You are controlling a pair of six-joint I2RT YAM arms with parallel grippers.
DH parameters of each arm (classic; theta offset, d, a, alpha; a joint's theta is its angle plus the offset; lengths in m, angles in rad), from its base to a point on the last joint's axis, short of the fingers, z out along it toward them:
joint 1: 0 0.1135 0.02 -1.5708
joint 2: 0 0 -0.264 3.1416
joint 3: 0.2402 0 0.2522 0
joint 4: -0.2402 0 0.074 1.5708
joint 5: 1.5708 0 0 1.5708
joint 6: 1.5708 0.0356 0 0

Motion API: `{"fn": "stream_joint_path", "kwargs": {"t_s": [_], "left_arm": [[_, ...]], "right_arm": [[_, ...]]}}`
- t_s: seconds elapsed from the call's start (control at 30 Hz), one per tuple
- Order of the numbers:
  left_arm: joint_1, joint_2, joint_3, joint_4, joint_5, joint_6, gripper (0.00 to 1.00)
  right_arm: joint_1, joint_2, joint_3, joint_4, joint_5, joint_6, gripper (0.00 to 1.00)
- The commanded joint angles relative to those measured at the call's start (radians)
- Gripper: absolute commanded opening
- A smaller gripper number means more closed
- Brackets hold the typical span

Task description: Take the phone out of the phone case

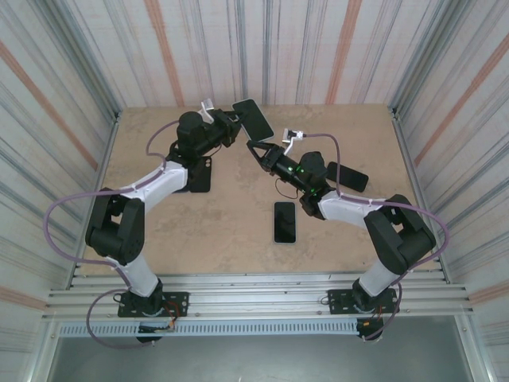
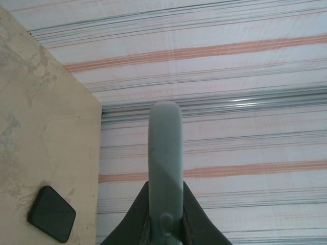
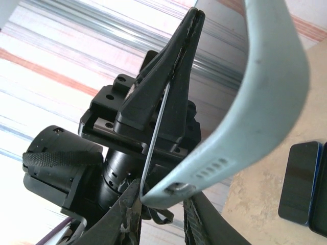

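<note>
My left gripper [image 1: 232, 127] is raised over the back of the table and is shut on the phone [image 1: 253, 119], which sits in its pale blue-green case [image 2: 165, 148]. The left wrist view sees the case edge-on between the left gripper [image 2: 165, 186] fingers. My right gripper [image 1: 258, 150] meets the phone's lower corner from the right. In the right wrist view the case [image 3: 271, 76] bows away from the phone's thin edge [image 3: 156, 127]. The case's bottom corner is at the closing fingers of my right gripper [image 3: 166, 204]. The left gripper [image 3: 194, 18] clamps the phone above it.
A dark phone [image 1: 285, 221] lies flat mid-table, and another dark phone [image 1: 347, 177] lies to the right behind the right arm. A black item [image 1: 200, 177] lies under the left arm. Striped walls close in three sides of the table [image 1: 238, 239].
</note>
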Motion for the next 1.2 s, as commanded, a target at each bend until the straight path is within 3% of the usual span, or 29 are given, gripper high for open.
{"fn": "stream_joint_path", "kwargs": {"t_s": [0.0, 0.2, 0.43, 0.8, 0.97, 1.17], "left_arm": [[-0.008, -0.074, -0.004, 0.085, -0.008, -0.012, 0.00], [-0.009, -0.071, -0.004, 0.090, -0.007, -0.016, 0.00], [-0.009, -0.079, -0.001, 0.086, -0.012, -0.054, 0.00], [-0.033, -0.117, 0.005, 0.072, -0.031, -0.187, 0.00], [-0.052, -0.130, 0.011, 0.072, -0.015, -0.265, 0.00], [-0.058, -0.149, 0.019, 0.065, -0.001, -0.278, 0.00]], "right_arm": [[0.001, -0.013, 0.005, 0.040, 0.025, -0.019, 0.25], [0.000, 0.001, 0.000, 0.092, 0.038, 0.005, 0.23], [-0.002, 0.002, 0.005, 0.062, 0.007, -0.022, 0.13], [-0.042, -0.080, -0.008, -0.207, -0.012, -0.210, 0.07], [-0.050, -0.134, 0.043, -0.465, -0.013, -0.367, 0.05], [-0.066, -0.137, 0.035, -0.499, -0.007, -0.369, 0.05]]}}
